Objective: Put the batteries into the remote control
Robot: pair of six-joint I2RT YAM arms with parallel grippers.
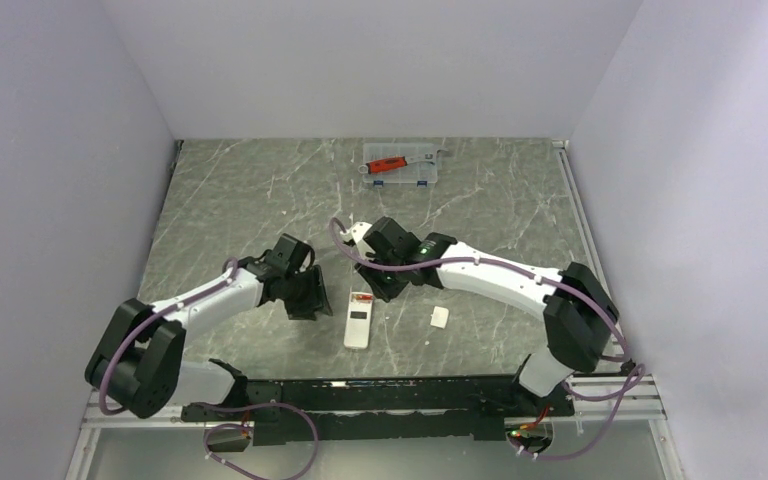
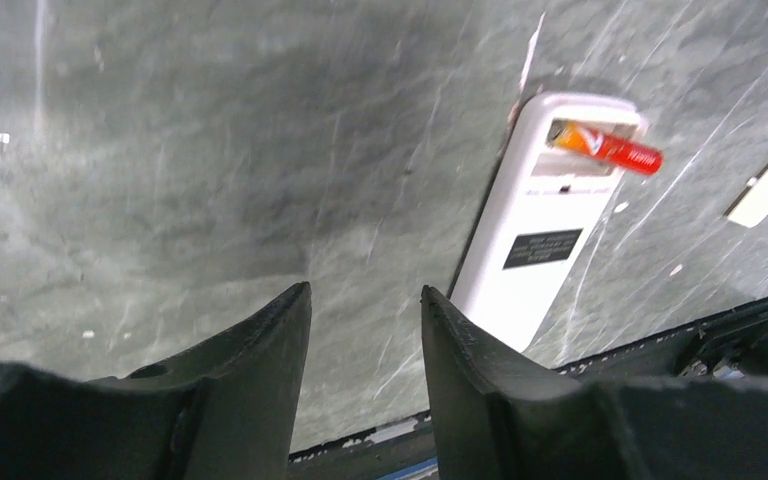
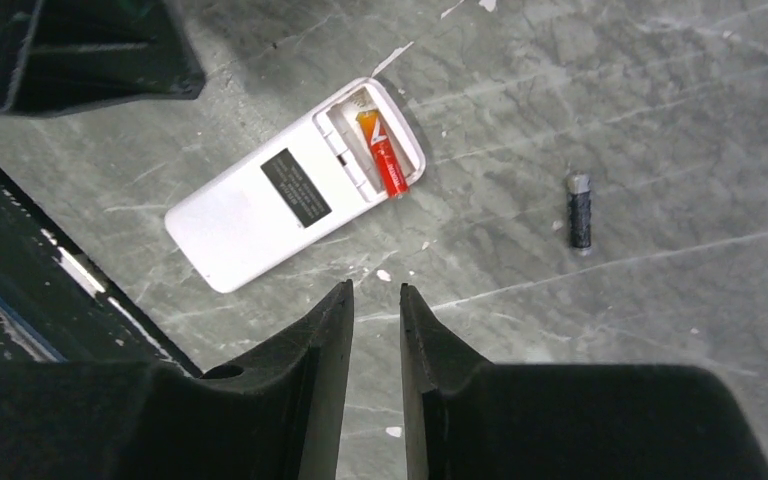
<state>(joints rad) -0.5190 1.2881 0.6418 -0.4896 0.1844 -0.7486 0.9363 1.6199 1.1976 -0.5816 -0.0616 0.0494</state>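
Observation:
The remote control (image 1: pixel 357 326) lies back up on the marble table, its dark label and open recess showing (image 3: pixel 280 195). One orange-red battery (image 3: pixel 384 155) lies in the recess, its red end poking over the rim (image 2: pixel 605 147). A second, dark battery (image 3: pixel 580 212) lies loose on the table to the remote's right. My left gripper (image 2: pixel 366 290) hovers open just left of the remote (image 2: pixel 540 230), nothing between its fingers. My right gripper (image 3: pixel 376 286) hangs above the table by the remote's recess end (image 1: pixel 385 285), its jaws a narrow gap apart and empty.
A small white square plastic piece (image 1: pixel 440 317) lies right of the remote. A clear plastic case (image 1: pixel 400 165) with a red-handled tool on it stands at the back. The black rail (image 1: pixel 380 395) runs along the near edge. Grey walls close both sides.

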